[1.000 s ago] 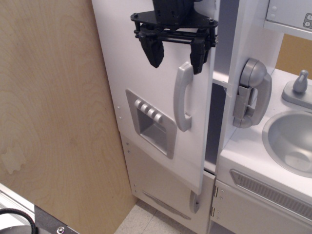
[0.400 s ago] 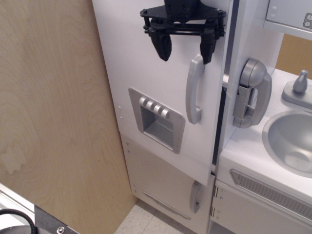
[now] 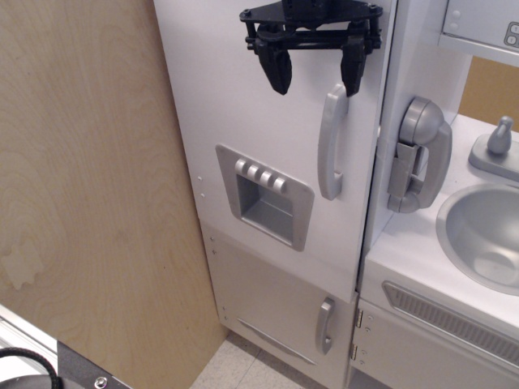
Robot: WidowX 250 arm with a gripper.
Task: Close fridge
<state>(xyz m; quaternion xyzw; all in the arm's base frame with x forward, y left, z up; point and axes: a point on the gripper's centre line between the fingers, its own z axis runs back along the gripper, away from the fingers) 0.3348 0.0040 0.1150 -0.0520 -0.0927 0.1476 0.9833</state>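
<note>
1. Fridge (image 3: 268, 121), a tall white toy-kitchen cabinet, fills the middle of the view; its large white door lies flat against the cabinet front directly behind and below the claw, and appears fully shut, though the seam at its right edge is too thin to be sure.
2. Black robot claw (image 3: 316, 77) hangs at the top of the door, its two fingers spread apart and holding nothing.
3. Grey vertical door handle (image 3: 331, 144) sits just below the claw's right-hand finger, whose tip is at or just above the handle's top.
4. Grey four-button dispenser panel (image 3: 265, 196) lies below and to the left of the claw.
5. Smaller lower white door with a short grey handle (image 3: 324, 326) is far beneath.
6. Grey toy telephone (image 3: 418, 154) hangs lower right of the claw, with the grey sink basin (image 3: 478, 235) beyond it.
</note>
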